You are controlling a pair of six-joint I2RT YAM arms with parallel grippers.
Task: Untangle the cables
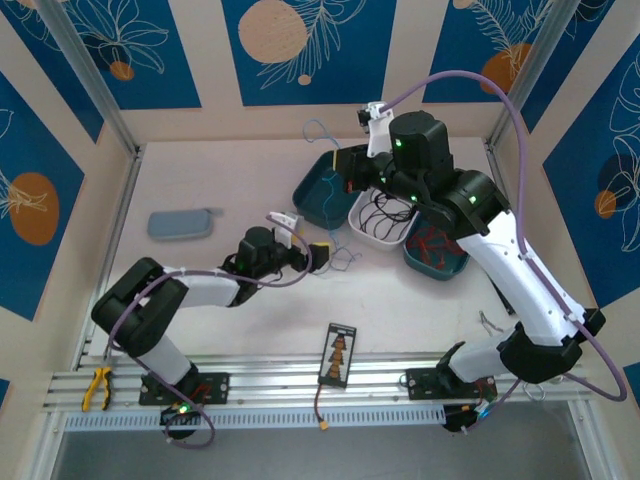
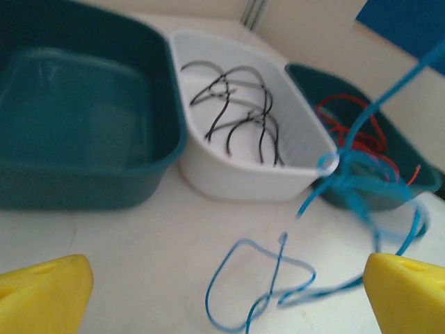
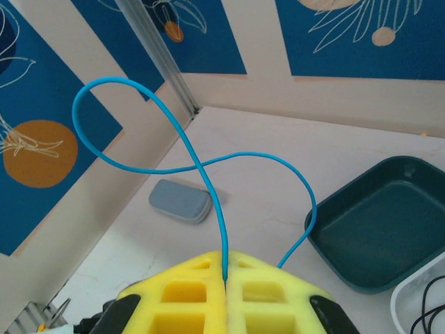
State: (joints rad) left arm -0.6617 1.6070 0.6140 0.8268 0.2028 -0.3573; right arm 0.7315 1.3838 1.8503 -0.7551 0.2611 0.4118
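Right tool around looped blue cable

Fig.: clearance.
Pale tabletop open btwn grey oblong pouch & dark-teal plastic tray; white plastic tray adj.

Bright, even overhead light for you, soft shadows on the table, your left wrist view motion-blurs the blue cables, yellow fingertips out of focus.
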